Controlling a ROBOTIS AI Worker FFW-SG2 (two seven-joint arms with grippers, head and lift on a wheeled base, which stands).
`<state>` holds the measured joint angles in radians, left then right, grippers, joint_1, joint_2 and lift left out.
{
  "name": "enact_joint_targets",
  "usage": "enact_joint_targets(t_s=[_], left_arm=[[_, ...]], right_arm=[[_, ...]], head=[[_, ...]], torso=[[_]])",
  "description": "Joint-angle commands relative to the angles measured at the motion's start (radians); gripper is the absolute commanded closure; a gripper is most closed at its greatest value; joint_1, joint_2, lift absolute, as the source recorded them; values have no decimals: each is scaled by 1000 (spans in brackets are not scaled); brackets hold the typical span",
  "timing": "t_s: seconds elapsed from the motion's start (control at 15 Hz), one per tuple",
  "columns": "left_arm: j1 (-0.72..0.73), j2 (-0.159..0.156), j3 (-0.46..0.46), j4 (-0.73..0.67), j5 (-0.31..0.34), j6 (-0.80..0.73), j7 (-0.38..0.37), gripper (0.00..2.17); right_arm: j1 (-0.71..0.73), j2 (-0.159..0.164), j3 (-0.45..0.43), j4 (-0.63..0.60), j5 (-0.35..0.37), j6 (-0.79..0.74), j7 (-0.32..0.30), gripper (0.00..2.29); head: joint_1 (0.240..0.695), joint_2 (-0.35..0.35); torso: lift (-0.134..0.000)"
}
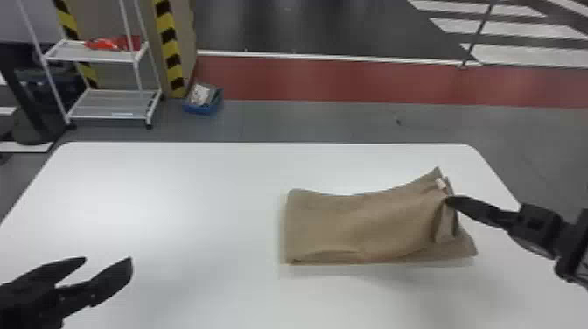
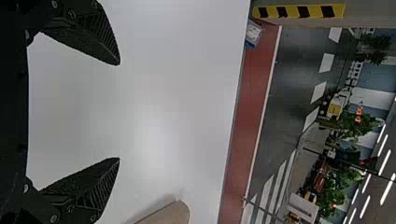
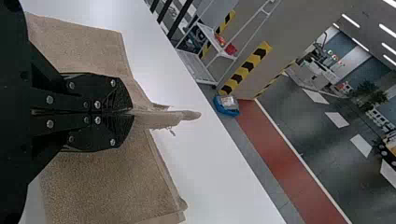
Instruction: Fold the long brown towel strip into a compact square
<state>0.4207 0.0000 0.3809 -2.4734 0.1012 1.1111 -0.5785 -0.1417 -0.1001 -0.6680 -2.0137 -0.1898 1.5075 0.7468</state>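
A white rack [image 1: 103, 105] stands near a striped pillar [image 1: 178, 52], beyond which red floor [image 1: 328, 81] borders dark paving [image 1: 323, 26].

The left gripper [image 1: 108, 259] and the right gripper [image 1: 449, 201] are black, with flat fingers [image 2: 95, 37] that taper to blunt points and carry fine slanting ridges, round silvery screws [image 3: 97, 104] dotting the dark metalwork, and a chunky black arm [image 1: 536, 223] behind the right one.

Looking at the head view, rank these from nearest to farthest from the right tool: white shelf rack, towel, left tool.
1. Towel: pinched in the right tool.
2. Left tool: table's left side.
3. White shelf rack: on the floor beyond the table, left.
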Motion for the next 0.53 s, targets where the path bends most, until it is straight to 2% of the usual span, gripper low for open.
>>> enact_joint_targets(t_s=[0.0,0.13,0.27,0.47], left_arm=[[4,-3,-4,-1,0,-1,-1,174],[6,-3,-5,-1,0,2,0,171],[9,-3,-5,-1,0,-1,0,171],[21,-3,-8,-5,0,-1,-1,171]], right_arm=[[-9,-23,-4,15,21,-20,0,1440],[-6,-35,-22,23,9,4,2,1440],[36,-26,-10,32,4,-33,2,1436],[10,-38,-5,95,27,-72,0,1436]], head=[[695,-112],[695,-128],[695,-144],[695,-145]], torso=[[-125],[-125],[-125],[-125]])
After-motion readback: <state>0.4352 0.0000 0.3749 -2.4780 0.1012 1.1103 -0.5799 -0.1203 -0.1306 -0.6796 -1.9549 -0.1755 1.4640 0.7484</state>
